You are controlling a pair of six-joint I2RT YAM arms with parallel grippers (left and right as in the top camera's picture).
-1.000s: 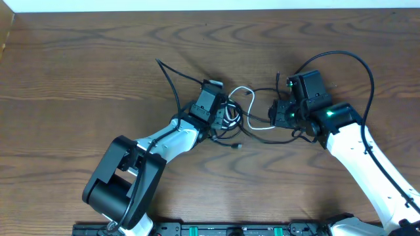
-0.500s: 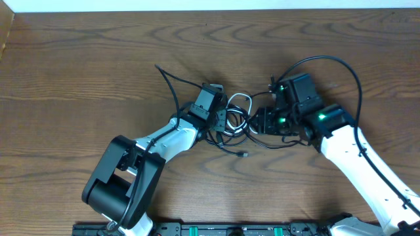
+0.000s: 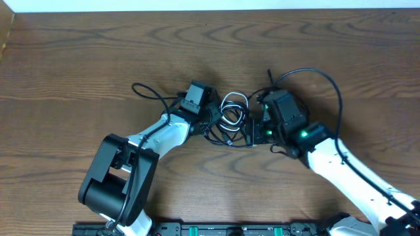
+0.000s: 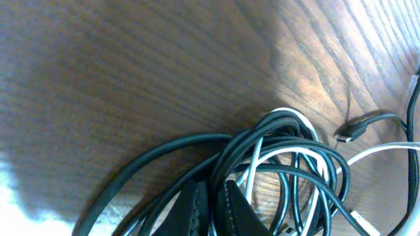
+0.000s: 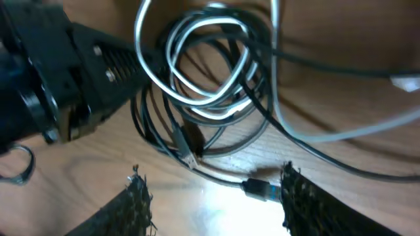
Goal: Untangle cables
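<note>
Left gripper (image 4: pixel 210 208): jaws pressing together, seemingly pinching a black strand of the cables (image 4: pixel 282 157). Right gripper (image 5: pixel 213 200): jaws standing apart, straddling a plug lying on the surface (image 3: pixel 98 59).

Dark wood-grain table (image 3: pixel 79 72); white strip (image 3: pixel 197 5) along its far edge

Right hand (image 3: pixel 252 131) moved left, open above the table.

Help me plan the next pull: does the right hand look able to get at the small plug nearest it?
Probably yes. The right hand is open, and the plug lies on the table between its fingers, outside the coiled cables; the left hand sits beyond them.
</note>
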